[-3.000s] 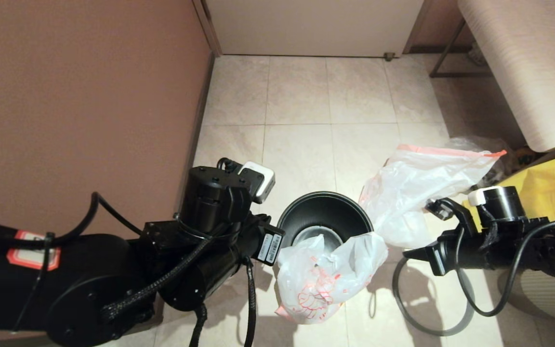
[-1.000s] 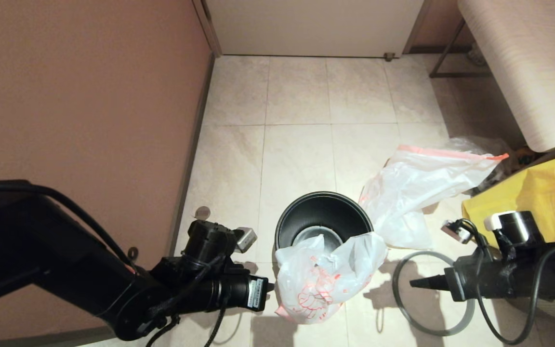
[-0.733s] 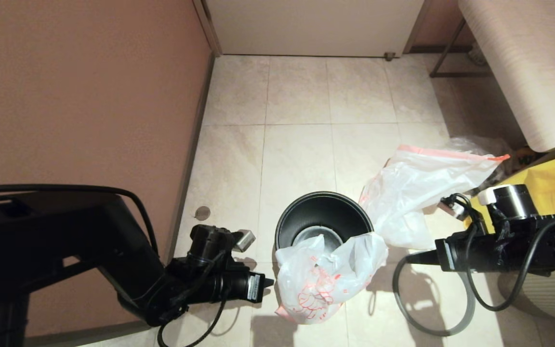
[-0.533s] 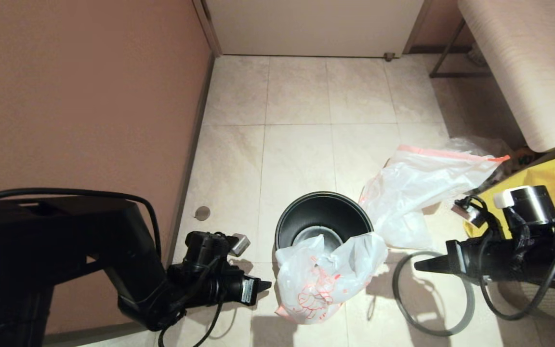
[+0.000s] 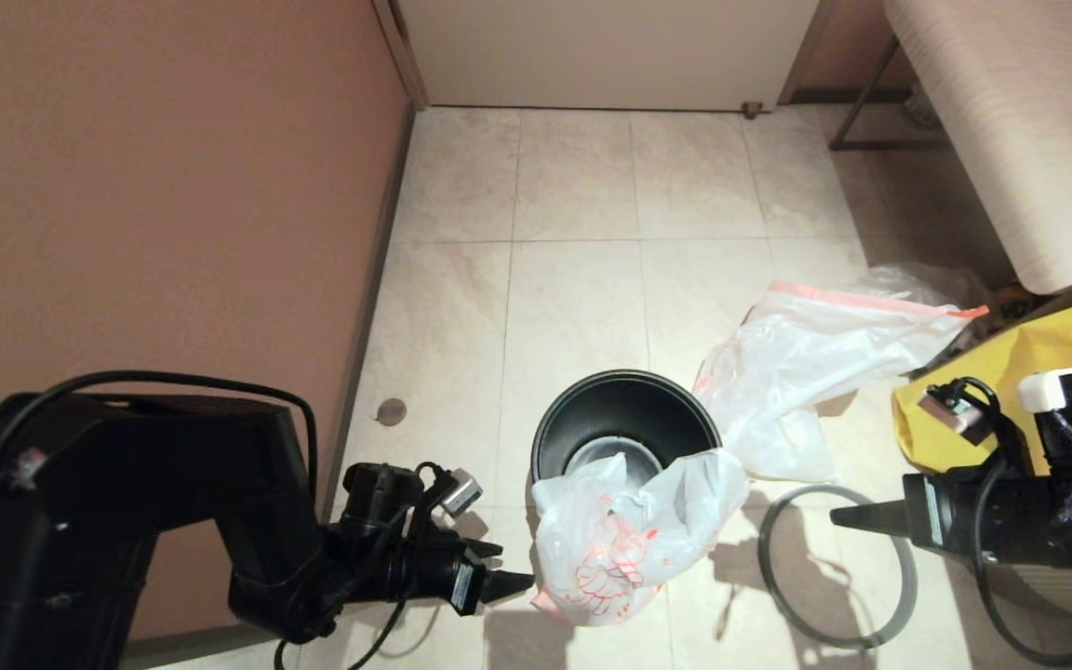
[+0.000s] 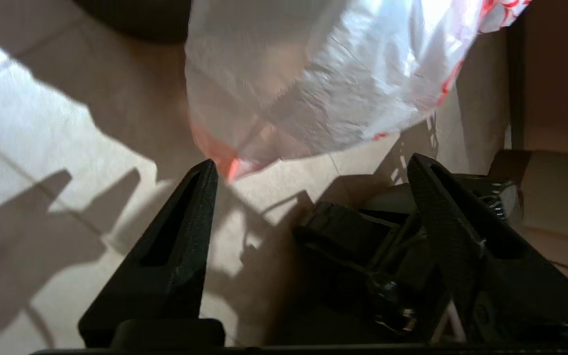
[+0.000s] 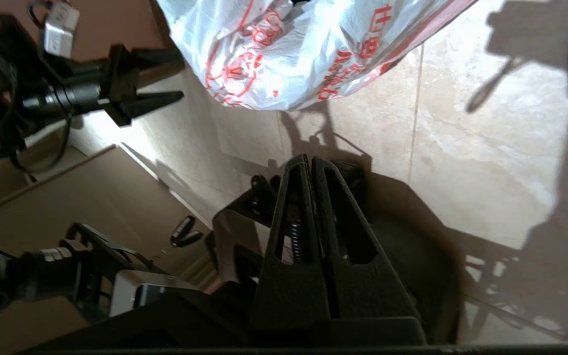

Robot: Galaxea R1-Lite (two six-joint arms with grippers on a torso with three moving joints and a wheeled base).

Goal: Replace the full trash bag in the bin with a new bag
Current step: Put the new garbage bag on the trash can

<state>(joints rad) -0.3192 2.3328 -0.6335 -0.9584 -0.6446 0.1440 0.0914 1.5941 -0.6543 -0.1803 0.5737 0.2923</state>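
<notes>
From my head camera, I'm looking down at the bin [image 5: 626, 437] standing on the tiled floor [image 5: 573, 279], its black inside showing. The new bag [image 5: 629, 535] is hanging over the bin's near rim and spilling down its outer side toward me, its red drawing facing up; how far it is reaching into the bin I cannot make out. The full bag [image 5: 815, 358] is lying crumpled on the floor just to the right of the bin, its orange-red hem along the far edge. To the right of it a yellow tote [image 5: 1011, 368] is partly covered by my right arm, and a grey ring [image 5: 783, 605] is lying on the tiles, a small part of it hidden under that arm. My left gripper [image 5: 499, 569] is hovering low, just left of the new bag, fingers spread and gripping nothing. My right gripper [image 5: 841, 515] is pointing left over the ring, well short of the bag.

From my left wrist, I'm seeing both fingers [image 6: 180, 236] standing wide apart, with the new bag [image 6: 323, 84] just beyond them and untouched. Its upper part is cut off by the frame. A dark curve of the bin [image 6: 131, 19] is barely showing at the edge.

From my right wrist, the fingers [image 7: 303, 222] are pressed together with nothing between them. The new bag [image 7: 294, 49] is hanging ahead with red lettering I cannot read, and my left gripper [image 7: 173, 76] is showing beside it, spread open.
</notes>
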